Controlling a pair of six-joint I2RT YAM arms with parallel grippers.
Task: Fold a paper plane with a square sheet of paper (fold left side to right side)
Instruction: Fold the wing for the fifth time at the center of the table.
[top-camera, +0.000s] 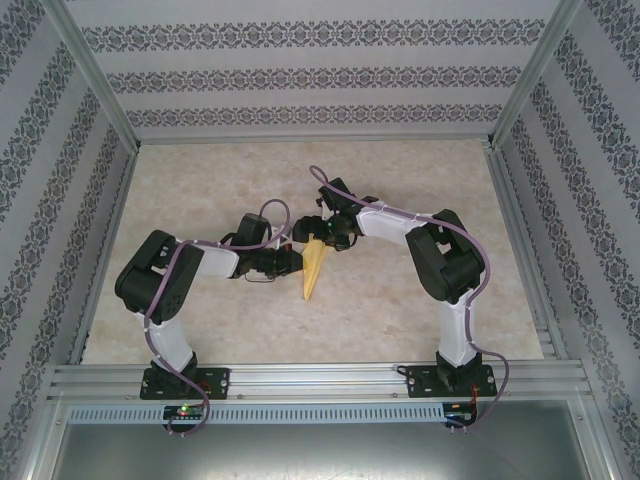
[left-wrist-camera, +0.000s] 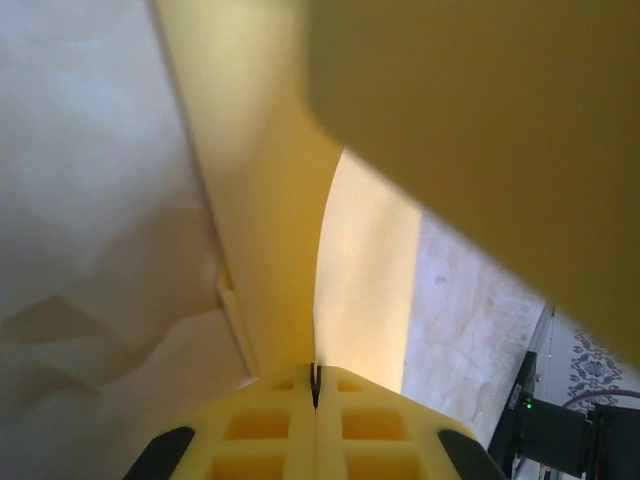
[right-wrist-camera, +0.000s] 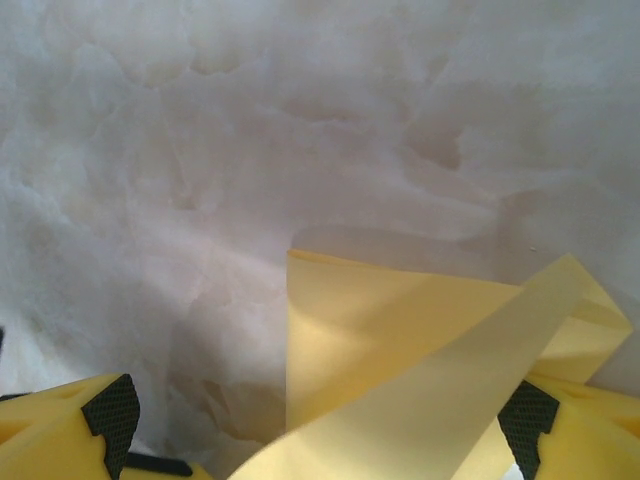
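Left gripper (left-wrist-camera: 315, 385) pinches the paper plane (top-camera: 314, 266) (flimsy, likely crease-prone); right gripper (right-wrist-camera: 318, 418) stands spread; probably best gripped along its fold.

Marbled beige tabletop (top-camera: 380, 305), patterned walls (top-camera: 300, 80)

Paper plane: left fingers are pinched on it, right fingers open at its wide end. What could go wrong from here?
1. The left fingers are shut on the paper plane along its fold, so a sideways pull could drag or tear the thin paper.
2. In the right wrist view a loose flap rises between the open right fingers. Closing now might crease it crookedly.
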